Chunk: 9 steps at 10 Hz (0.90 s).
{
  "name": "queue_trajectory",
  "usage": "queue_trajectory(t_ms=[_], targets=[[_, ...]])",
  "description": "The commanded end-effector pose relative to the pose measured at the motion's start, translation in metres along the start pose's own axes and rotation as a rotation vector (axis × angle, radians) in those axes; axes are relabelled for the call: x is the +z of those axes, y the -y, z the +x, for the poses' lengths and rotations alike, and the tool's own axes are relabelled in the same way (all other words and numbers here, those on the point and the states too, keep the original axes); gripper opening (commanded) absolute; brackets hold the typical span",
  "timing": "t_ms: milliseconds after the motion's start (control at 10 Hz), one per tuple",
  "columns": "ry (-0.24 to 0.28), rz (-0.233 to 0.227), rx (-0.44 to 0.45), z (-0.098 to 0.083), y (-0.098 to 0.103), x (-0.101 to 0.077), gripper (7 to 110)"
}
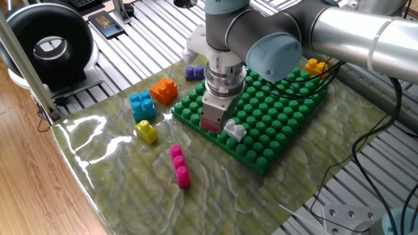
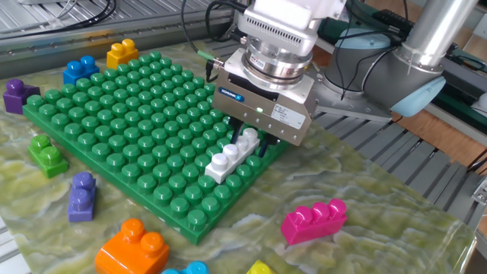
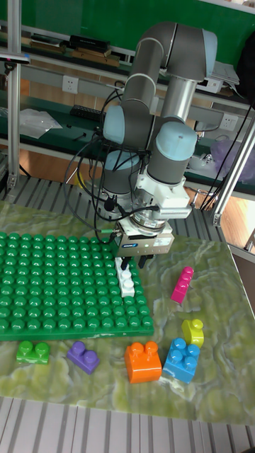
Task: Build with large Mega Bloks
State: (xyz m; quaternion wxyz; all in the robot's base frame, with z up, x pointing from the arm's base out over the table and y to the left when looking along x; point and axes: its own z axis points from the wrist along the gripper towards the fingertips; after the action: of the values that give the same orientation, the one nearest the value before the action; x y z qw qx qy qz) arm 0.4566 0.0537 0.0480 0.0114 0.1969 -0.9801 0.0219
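The long white brick [image 2: 228,156] sits pressed onto the green baseplate [image 2: 122,114] near its front right edge; it also shows as white brick [image 1: 235,130] and white brick [image 3: 127,278]. My gripper [image 2: 247,138] hangs just above the brick's far end, open, with its dark fingers on either side of the last stud and not gripping it. On the mat lie a pink brick [image 2: 313,220], an orange brick [image 2: 133,247], a purple brick [image 2: 81,196], a yellow brick [image 1: 147,132] and a blue brick [image 1: 142,106].
A small green brick [image 2: 46,154] and a dark purple brick [image 2: 17,94] lie left of the plate. A blue brick [image 2: 78,68] and a yellow brick [image 2: 122,52] lie behind it. A black round device [image 1: 49,42] stands beyond the mat's corner.
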Motion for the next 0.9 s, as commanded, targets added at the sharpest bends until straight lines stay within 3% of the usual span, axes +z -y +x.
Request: queue_trajectory(t_ms=[0, 300, 500, 800], targets=[[0.003, -0.005, 0.0, 0.003, -0.004, -0.009, 44], [-0.001, -0.012, 0.0, 0.008, -0.004, -0.01, 44], [-0.007, -0.045, 0.013, 0.015, -0.009, -0.01, 44], [-0.002, -0.051, 0.033, 0.006, -0.018, -0.004, 44]])
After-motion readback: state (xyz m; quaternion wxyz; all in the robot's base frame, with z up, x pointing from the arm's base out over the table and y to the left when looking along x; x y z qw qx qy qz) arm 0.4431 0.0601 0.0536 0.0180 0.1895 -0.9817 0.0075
